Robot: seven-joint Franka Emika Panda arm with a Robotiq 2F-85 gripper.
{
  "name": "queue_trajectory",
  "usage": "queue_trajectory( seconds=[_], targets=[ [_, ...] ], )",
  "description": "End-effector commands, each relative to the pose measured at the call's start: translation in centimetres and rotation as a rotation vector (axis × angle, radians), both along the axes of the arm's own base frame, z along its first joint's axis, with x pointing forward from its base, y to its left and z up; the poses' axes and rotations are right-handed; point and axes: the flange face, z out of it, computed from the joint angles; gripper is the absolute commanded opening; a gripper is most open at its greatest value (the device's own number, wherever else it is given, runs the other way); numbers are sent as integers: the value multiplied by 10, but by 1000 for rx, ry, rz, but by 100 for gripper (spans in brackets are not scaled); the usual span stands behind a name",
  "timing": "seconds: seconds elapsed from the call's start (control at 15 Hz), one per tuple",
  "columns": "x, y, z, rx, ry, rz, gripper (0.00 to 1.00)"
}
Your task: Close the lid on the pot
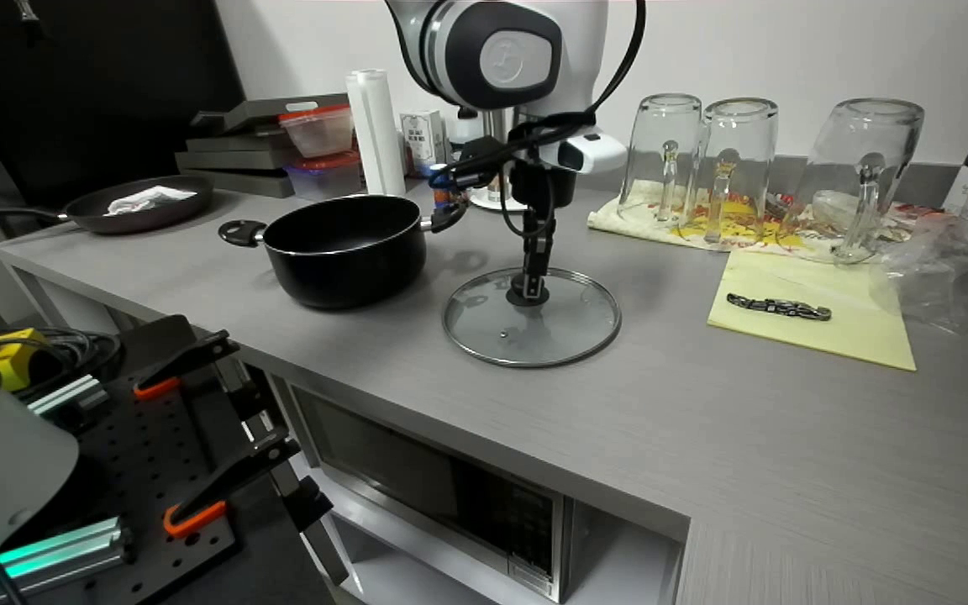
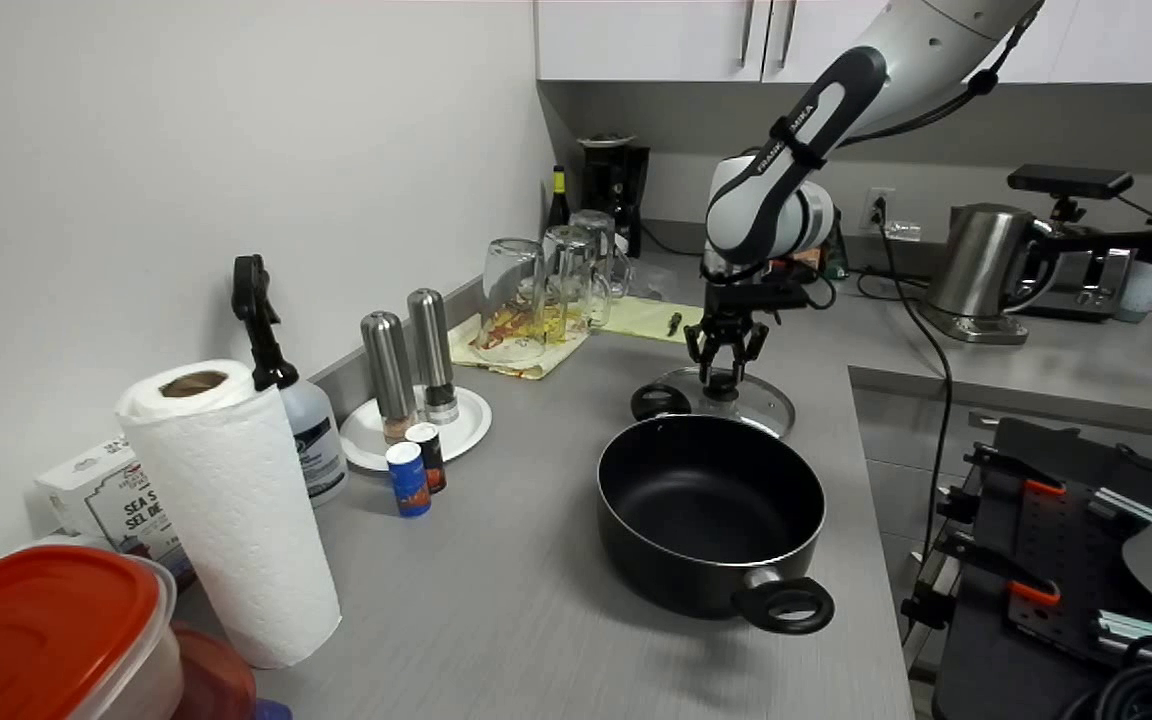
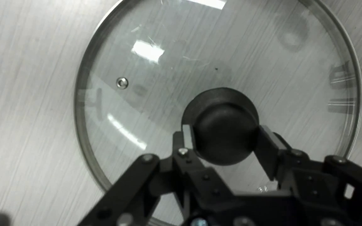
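The round clear-glass lid [image 1: 572,332] lies flat on the grey counter and shows in both exterior views [image 2: 768,402]. Its black knob [image 3: 223,138] is up, and the lid fills most of the wrist view. My gripper [image 1: 533,290] points straight down over the lid. Its two fingers stand on opposite sides of the knob and appear to touch it, seen in the wrist view [image 3: 225,136]. The black pot [image 1: 349,273] stands upright beside the lid, uncovered, with a dark, empty inside [image 2: 711,490]. One pot handle [image 2: 660,401] points towards the lid.
Upside-down glass mugs [image 1: 728,168] stand on a cloth by the wall. A plate [image 2: 471,420] with steel shakers and a paper towel roll [image 2: 236,520] are along the wall side. A frying pan [image 1: 139,210] is beyond the pot. The counter's front edge [image 1: 467,424] runs close by.
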Motion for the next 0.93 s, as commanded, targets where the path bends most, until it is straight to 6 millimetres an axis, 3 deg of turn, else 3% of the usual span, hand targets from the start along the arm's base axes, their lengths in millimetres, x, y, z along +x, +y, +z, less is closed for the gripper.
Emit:
queue_trajectory(
  seconds=[0.0,0.2,0.4,0.6,0.87],
  targets=[
    [-2,-4,35,-37,-55,-22,25],
    [-6,-11,71,-82,-110,-20,25],
    [-15,-6,115,-143,-160,27,25],
    [-30,18,157,-188,-198,128,25],
    [-55,70,199,-218,-223,306,25]
  ],
)
